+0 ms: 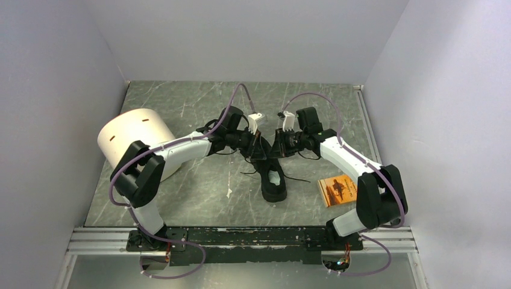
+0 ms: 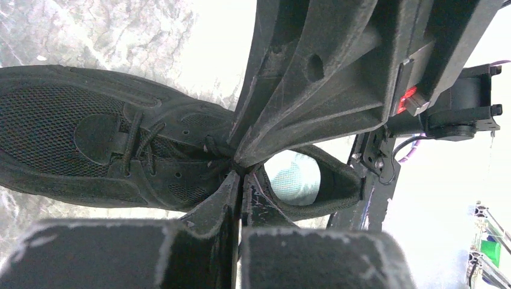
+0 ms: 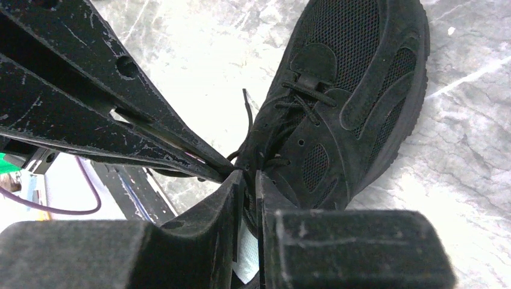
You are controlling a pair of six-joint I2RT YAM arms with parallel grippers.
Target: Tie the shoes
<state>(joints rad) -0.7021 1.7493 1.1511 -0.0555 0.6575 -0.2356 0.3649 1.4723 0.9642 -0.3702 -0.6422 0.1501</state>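
The black sneaker lies mid-table, toe pointing away from the arm bases and pale insole showing. Both grippers meet over its tongue. My left gripper comes in from the left, and in the left wrist view its jaws are pressed together at the lace knot area of the shoe. My right gripper comes in from the right. In the right wrist view its jaws are slightly open at the dark lace at the shoe's throat. The lace itself is mostly hidden. Loose lace ends trail on the table.
An orange booklet lies right of the shoe, near the right arm. A large white cylinder stands at the left behind the left arm. Grey walls enclose the marbled table on three sides.
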